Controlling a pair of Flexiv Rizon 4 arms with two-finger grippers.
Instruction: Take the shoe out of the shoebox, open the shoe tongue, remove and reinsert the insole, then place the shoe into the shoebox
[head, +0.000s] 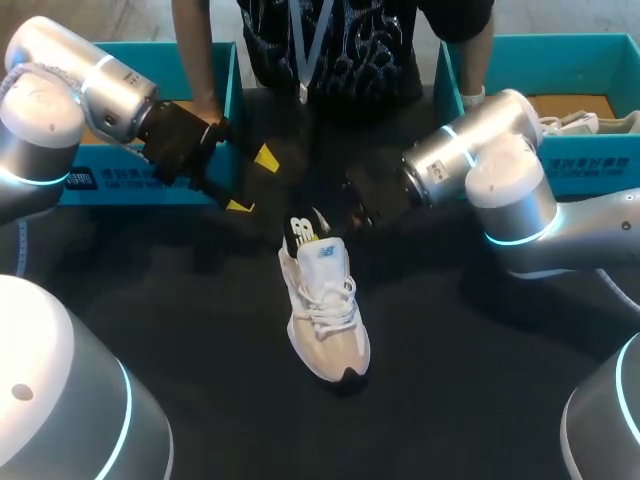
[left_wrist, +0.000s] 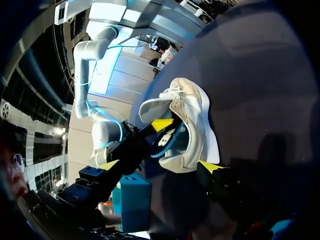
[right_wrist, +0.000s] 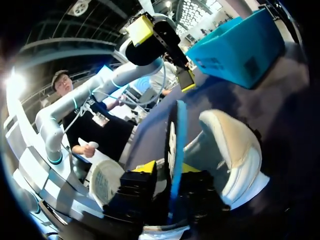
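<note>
A white and beige shoe (head: 325, 315) lies on the black table, toe towards me. A dark insole (head: 302, 235) with a blue edge stands out of its heel opening. My right gripper (head: 358, 212) is at the heel. In the right wrist view the insole (right_wrist: 176, 140) runs between the yellow tips of my right gripper (right_wrist: 169, 167), which stand slightly apart, at the shoe's opening. My left gripper (head: 252, 180) hangs wide open and empty to the far left of the shoe. In the left wrist view the shoe (left_wrist: 195, 125) lies ahead of my left gripper (left_wrist: 159, 165).
A teal shoebox (head: 150, 180) stands at the far left and another teal box (head: 585, 170) at the far right, with a second shoe (head: 580, 122) in it. A person stands at the far edge, one hand (head: 207, 112) by the left box near my left arm.
</note>
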